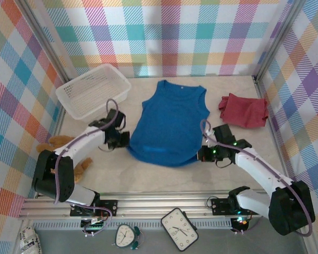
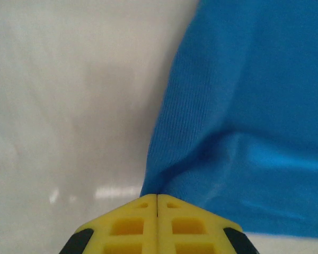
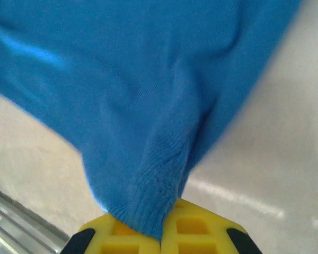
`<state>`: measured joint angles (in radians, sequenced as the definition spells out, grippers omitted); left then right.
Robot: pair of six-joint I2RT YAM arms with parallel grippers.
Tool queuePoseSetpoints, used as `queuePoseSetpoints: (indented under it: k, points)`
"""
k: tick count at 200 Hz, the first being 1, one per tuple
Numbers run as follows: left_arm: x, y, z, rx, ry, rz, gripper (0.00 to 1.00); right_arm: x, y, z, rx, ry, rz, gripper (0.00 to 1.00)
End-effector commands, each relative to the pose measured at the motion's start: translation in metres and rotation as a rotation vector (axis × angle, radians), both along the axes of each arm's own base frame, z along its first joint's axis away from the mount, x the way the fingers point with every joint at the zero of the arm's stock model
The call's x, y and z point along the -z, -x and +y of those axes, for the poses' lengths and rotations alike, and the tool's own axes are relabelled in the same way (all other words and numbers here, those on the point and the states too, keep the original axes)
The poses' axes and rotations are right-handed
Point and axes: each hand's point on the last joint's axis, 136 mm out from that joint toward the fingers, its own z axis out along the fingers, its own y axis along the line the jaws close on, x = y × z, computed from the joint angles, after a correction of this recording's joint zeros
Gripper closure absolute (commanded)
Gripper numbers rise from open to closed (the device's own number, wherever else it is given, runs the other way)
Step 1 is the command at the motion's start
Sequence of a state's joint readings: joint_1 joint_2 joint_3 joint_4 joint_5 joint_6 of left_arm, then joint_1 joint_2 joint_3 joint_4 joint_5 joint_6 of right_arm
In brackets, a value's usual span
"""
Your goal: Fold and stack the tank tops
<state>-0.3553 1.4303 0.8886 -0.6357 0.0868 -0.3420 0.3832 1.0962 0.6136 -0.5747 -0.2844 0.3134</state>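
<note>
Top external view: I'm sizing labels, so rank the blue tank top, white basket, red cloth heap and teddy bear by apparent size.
1. blue tank top
2. white basket
3. red cloth heap and teddy bear look about alike; the left arm hides part of the bear, so unranked.

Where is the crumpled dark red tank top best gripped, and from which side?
Probably the near edge of the dark red tank top, pinched from above, coming from the near side with the right gripper. It lies bunched and low close to the right wall, so a sideways approach looks cramped.
</note>
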Motion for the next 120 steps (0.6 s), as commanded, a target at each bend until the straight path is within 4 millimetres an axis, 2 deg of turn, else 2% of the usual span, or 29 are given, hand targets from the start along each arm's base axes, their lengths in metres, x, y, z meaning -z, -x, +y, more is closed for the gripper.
queuePoseSetpoints:
  k: [1,16,37,49,59,70,104,120]
  points:
    - [-0.003,0.009,0.003,-0.125,0.047,-0.039,1.0,0.009,0.017,0.008,0.045,0.007,0.057,0.98]
    - [0.003,0.021,0.023,-0.183,-0.029,-0.029,1.0,0.024,0.035,0.012,0.008,0.046,0.103,0.97]
    - [-0.006,0.028,0.048,-0.246,-0.126,-0.054,1.0,0.036,0.053,0.012,-0.019,0.108,0.142,0.96]
    - [-0.011,0.032,0.057,-0.27,-0.146,-0.072,1.0,0.039,0.058,0.003,-0.007,0.162,0.146,0.96]
    - [-0.012,0.037,0.059,-0.275,-0.145,-0.064,1.0,0.037,0.059,-0.002,0.005,0.179,0.132,0.96]
    - [-0.01,0.043,0.055,-0.261,-0.113,-0.058,1.0,0.032,0.061,0.001,-0.001,0.151,0.11,0.96]
    - [0.006,0.063,0.052,-0.262,-0.08,0.008,0.98,0.036,0.087,0.01,-0.073,0.179,0.177,0.91]
    - [0.011,0.07,0.052,-0.274,-0.072,0.038,0.95,0.04,0.102,0.014,-0.113,0.197,0.222,0.83]
